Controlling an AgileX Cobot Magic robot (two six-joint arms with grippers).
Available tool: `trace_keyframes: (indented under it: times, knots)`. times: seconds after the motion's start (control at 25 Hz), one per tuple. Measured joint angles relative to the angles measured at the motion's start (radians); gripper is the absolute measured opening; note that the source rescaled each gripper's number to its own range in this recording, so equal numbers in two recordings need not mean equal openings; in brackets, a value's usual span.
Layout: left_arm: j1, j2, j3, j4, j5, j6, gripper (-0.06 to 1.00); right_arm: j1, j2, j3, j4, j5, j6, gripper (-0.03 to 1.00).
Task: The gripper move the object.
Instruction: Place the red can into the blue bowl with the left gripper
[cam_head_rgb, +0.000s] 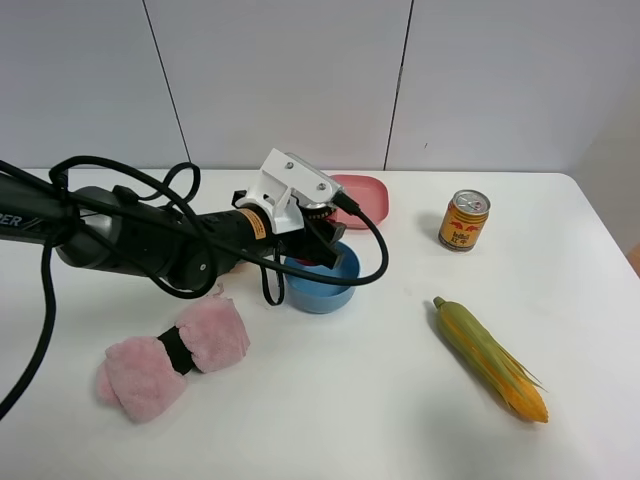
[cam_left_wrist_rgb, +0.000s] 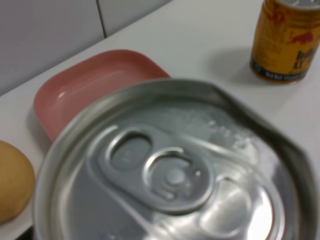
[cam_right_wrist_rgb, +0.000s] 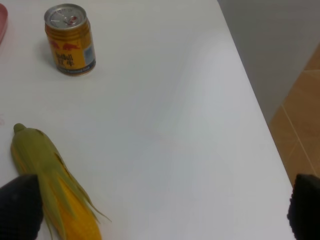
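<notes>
White tabletop carries everything. The black left arm, looped with cables, reaches in from the side; white letters at the edge of the high view end in "PER", and a small yellow label near the wrist is too small to read. A pink plush bow with a black band lies near it, and an ear of corn lies well apart. The left hand hangs over a blue bowl, beside a pink plate. An orange-yellow can shows a red logo and dark, unreadable writing. The red can sits between the left hand's jaws, which are closed on it over the bowl; its plain silver top fills the left wrist view. The right hand is spread wide, holding nothing.
</notes>
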Motion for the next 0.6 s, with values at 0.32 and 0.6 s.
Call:
trace_keyframes:
  times: [0.32, 0.6]
  knots:
    - [0.000, 0.035, -0.001, 0.001, -0.001, -0.001, 0.02, 0.000, 0.000, 0.000, 0.000, 0.000, 0.000, 1.00]
    - [0.000, 0.073, -0.001, 0.003, -0.050, -0.034, 0.02, 0.000, 0.000, 0.000, 0.000, 0.000, 0.000, 1.00]
